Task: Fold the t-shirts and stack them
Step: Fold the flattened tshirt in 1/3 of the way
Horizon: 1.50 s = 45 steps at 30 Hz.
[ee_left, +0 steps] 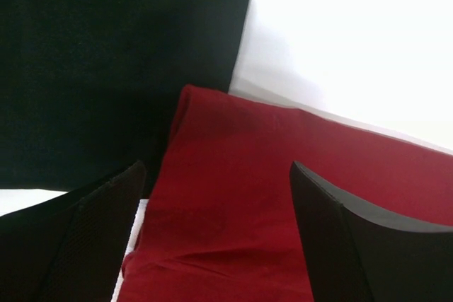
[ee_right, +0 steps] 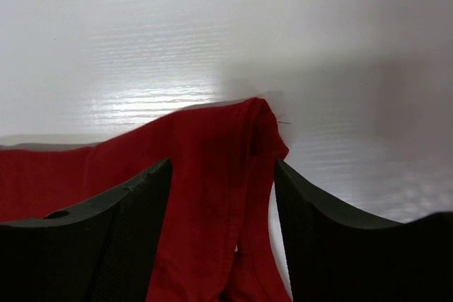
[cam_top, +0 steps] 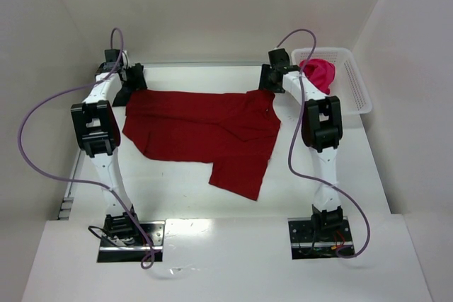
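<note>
— Checking the red shirt (cam_top: 202,129): it lies spread on the worktop (cam_top: 177,189), long axis left to right, with its far edge at both sets of jaws. How do we stand?
— Our left jaws gape wide over the far left corner, cloth between them, nothing held. Our right jaws sit part open astride the far right corner. They do not pinch it yet.
— Each arm at its own corner, then. Which way do we fold?
— Toward us, we judge. The worktop there shows white and glossy. A flap juts toward us on the right.
— The others?
— The pink shirt (cam_top: 320,74) sits in the basket (cam_top: 357,93), far right.
</note>
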{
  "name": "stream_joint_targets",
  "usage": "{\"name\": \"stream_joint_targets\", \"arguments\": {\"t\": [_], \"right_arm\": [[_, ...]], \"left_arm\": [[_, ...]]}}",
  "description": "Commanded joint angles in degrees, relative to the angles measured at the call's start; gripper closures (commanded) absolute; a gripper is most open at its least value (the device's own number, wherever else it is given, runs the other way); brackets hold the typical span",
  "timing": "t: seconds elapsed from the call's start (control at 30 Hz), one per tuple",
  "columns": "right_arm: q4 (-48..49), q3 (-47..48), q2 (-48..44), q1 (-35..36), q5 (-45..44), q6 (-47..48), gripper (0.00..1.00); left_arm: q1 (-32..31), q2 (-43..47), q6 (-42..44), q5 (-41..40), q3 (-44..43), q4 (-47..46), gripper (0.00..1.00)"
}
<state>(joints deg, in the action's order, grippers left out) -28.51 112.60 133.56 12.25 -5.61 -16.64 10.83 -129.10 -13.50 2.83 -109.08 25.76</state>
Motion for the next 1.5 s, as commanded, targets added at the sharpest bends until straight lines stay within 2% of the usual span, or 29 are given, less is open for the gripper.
{"name": "stream_joint_targets", "arguments": {"t": [0.0,0.07,0.17,0.27,0.6,0.7,0.77,0.8,0.83,0.97,1.03,1.2,1.47], "right_arm": [[-1.28,3.42,1.44,0.76,-2.83,1.18,0.35],[-1.28,3.42,1.97,0.76,-2.83,1.18,0.36],[-1.28,3.42,2.50,0.76,-2.83,1.18,0.36],[-1.28,4.47,3.90,0.76,-2.83,1.18,0.41],[-0.76,6.14,6.18,0.76,-3.36,0.65,0.72],[-0.76,7.29,6.80,0.76,-3.89,0.65,0.84],[-0.76,7.81,6.80,0.76,-3.89,0.13,0.88],[-0.76,7.81,6.80,0.76,-4.49,0.12,0.90],[-0.76,7.81,6.80,0.76,-5.02,0.12,0.93],[-0.06,9.57,7.33,0.76,-6.16,-0.58,1.00],[-0.05,11.23,7.33,0.76,-6.17,-0.58,1.00],[-2.07,18.78,10.66,0.76,-6.17,-1.11,1.00],[-3.38,27.13,14.62,-0.30,-6.87,-2.16,1.00]], "left_arm": [[0.16,-1.77,0.93,-2.92,-2.28,-0.01,0.11],[0.16,-2.38,0.93,-2.92,-2.28,-0.62,0.18],[0.16,-3.18,0.93,-1.69,-3.68,-0.62,0.21],[0.16,-4.84,0.41,-1.16,-5.09,-0.62,0.24],[0.16,-5.37,0.40,-1.69,-5.09,-0.62,0.41],[0.16,-5.37,0.40,-1.69,-5.61,-0.62,0.49],[0.16,-5.37,0.40,-1.69,-5.62,-0.62,0.57],[0.16,-5.37,0.40,-1.69,-5.62,-0.62,0.57],[0.16,-5.37,0.40,-1.69,-6.14,-0.62,0.63],[0.16,-5.37,0.40,-2.39,-6.67,-0.62,0.73],[0.16,-5.37,0.40,-2.91,-8.07,-0.62,0.80],[0.16,-7.21,-0.13,-2.92,-11.59,-0.62,0.87],[0.16,-11.60,-0.13,-2.92,-22.21,1.75,0.88]]}}
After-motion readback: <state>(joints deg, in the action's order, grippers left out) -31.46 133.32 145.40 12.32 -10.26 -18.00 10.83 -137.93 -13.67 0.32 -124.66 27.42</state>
